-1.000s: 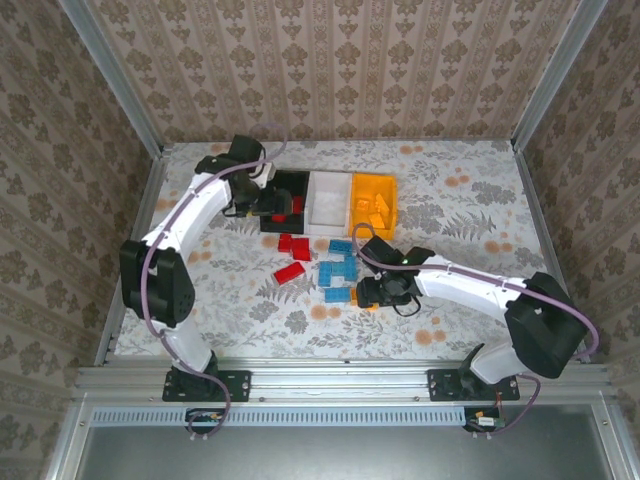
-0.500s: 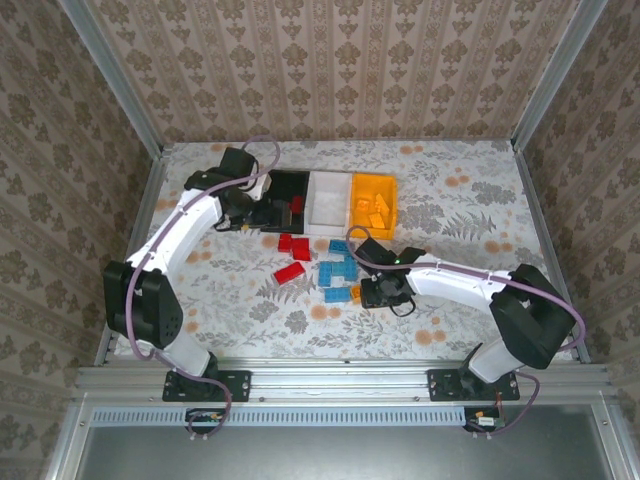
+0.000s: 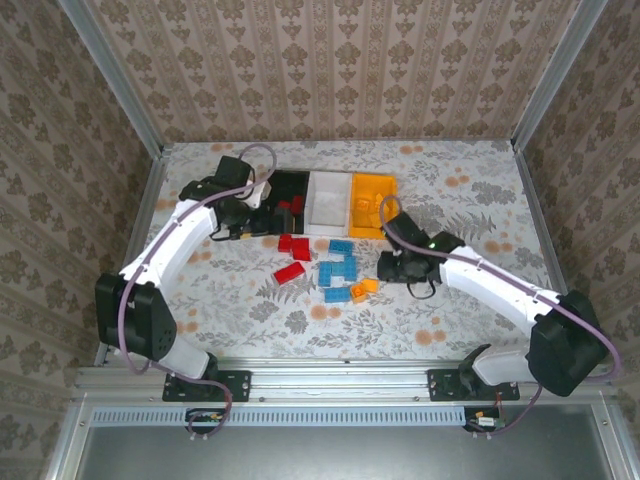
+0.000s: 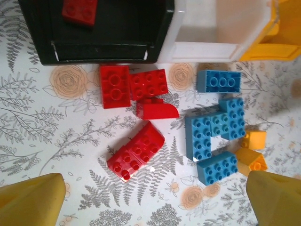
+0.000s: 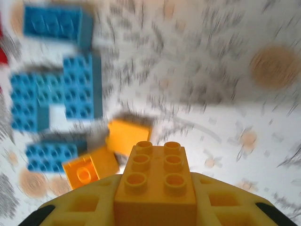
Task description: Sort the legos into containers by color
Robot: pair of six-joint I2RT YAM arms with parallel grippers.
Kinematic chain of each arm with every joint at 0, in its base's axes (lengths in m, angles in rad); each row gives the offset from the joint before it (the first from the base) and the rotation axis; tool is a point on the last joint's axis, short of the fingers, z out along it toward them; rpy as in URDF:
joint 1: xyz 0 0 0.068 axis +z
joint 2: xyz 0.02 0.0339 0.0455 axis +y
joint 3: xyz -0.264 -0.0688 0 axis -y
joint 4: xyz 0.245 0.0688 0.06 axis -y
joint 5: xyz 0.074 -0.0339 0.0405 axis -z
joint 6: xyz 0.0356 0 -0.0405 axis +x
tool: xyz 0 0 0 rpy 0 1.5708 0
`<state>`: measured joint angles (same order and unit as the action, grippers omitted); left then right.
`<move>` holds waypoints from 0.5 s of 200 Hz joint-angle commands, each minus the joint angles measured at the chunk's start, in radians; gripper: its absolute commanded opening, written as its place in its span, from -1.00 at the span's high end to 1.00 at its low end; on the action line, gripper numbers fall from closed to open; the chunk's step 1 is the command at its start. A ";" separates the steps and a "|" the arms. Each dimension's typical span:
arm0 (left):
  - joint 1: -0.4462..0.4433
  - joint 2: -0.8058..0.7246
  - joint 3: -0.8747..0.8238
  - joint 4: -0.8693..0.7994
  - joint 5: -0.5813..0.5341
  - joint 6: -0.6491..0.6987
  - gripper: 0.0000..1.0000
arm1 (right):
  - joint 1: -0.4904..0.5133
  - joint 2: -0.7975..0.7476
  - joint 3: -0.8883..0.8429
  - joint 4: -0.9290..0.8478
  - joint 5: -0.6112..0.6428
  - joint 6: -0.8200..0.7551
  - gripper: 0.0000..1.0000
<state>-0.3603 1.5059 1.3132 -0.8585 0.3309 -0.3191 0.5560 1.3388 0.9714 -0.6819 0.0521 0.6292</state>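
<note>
My right gripper (image 5: 155, 195) is shut on an orange-yellow lego (image 5: 155, 172), lifted above the table; in the top view this gripper (image 3: 392, 266) hangs just right of the pile. Two orange legos (image 5: 96, 165) lie below it beside blue legos (image 5: 77, 87). My left gripper (image 4: 153, 202) is open and holds nothing, above red legos (image 4: 136, 150) and blue legos (image 4: 214, 129). In the top view it (image 3: 252, 212) sits at the left side of the black container (image 3: 281, 188). The black container (image 4: 101, 33) holds a red lego (image 4: 80, 9). The white container (image 3: 328, 200) and orange container (image 3: 372, 200) stand beside it.
The three bins stand in a row at the back centre of the floral tablecloth (image 3: 450, 200). Loose bricks cluster just in front of them. Metal frame rails (image 3: 140, 220) edge the table on both sides, with wallpapered walls behind.
My left gripper moved toward the front edge of the black bin and opened wider. My right gripper closed on an orange brick and rose with it, moving right and back.
</note>
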 commanded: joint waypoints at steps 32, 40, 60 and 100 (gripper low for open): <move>-0.048 -0.085 -0.087 0.019 0.032 -0.020 -0.99 | -0.139 0.281 0.390 -0.024 -0.005 -0.159 0.31; -0.060 -0.090 -0.104 0.021 0.026 -0.025 -1.00 | -0.153 0.336 0.456 -0.032 -0.005 -0.176 0.31; -0.083 -0.099 -0.158 0.040 0.021 -0.043 -1.00 | -0.185 0.477 0.588 -0.042 -0.006 -0.203 0.31; -0.153 -0.093 -0.233 0.082 0.028 -0.073 -0.99 | -0.217 0.668 0.734 -0.056 -0.027 -0.224 0.25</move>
<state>-0.4709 1.4269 1.1076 -0.8093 0.3515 -0.3573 0.3500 1.9396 1.6375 -0.6868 0.0418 0.4461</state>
